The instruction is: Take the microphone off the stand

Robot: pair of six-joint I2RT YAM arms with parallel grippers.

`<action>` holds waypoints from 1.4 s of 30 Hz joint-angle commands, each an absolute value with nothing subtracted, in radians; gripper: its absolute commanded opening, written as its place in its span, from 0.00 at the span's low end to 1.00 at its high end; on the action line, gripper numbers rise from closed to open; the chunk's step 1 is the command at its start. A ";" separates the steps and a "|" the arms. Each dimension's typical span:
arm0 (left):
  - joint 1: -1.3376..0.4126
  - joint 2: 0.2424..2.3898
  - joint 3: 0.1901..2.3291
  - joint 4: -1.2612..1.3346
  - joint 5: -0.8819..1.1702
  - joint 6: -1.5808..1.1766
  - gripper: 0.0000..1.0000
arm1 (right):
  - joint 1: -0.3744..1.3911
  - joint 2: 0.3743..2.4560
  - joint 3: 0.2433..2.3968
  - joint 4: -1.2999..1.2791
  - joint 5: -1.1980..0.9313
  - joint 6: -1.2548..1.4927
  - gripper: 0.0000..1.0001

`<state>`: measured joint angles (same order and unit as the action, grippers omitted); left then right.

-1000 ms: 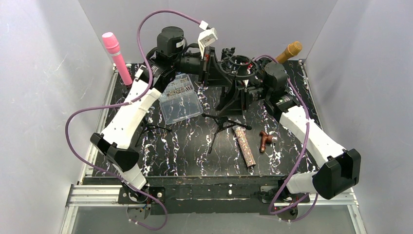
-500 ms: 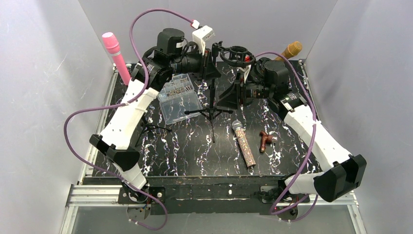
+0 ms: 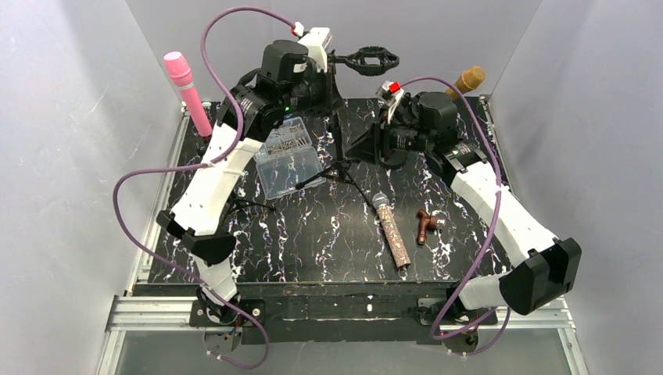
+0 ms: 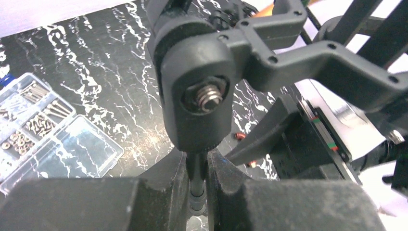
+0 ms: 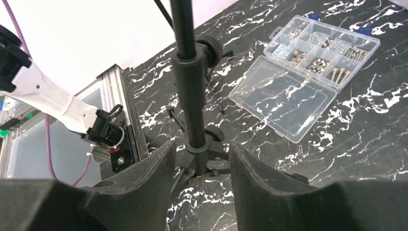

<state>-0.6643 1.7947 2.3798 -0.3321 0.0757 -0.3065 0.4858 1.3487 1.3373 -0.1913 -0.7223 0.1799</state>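
Observation:
The glittery microphone (image 3: 391,230) lies flat on the black marbled table (image 3: 313,242), apart from both grippers. The black tripod stand (image 3: 338,144) is held nearly upright, its empty ring mount (image 3: 374,56) high at the back. My left gripper (image 3: 327,72) is shut on the stand's thin pole just under the swivel head (image 4: 202,91); the pole sits pinched in the left gripper (image 4: 197,187). My right gripper (image 3: 356,150) is open low on the stand. In the right wrist view the pole (image 5: 190,96) runs between the spread fingers of the right gripper (image 5: 199,163) without touching them.
A clear screw box (image 3: 291,156) lies left of the stand, also seen as the box (image 5: 303,72). A pink microphone (image 3: 186,90) leans in the back left corner, a gold one (image 3: 467,80) at the back right. A small brown part (image 3: 427,224) lies right of the glittery microphone.
My left gripper has lifted the stand from a tilt to nearly upright, and the ring mount rose toward the back wall. The right gripper shifted slightly toward the back. The microphone stayed on the table.

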 commanded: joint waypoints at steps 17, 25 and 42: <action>-0.673 1.799 2.518 -0.394 -0.115 -0.548 0.00 | 0.535 1.478 1.396 0.083 -0.788 0.245 0.53; -0.673 1.811 2.532 -0.400 -0.129 -0.550 0.00 | 0.557 1.472 1.356 0.075 -0.762 0.210 0.22; -0.589 1.588 2.204 -0.377 0.637 -0.015 0.98 | 0.486 1.361 1.431 -0.041 -1.083 0.240 0.01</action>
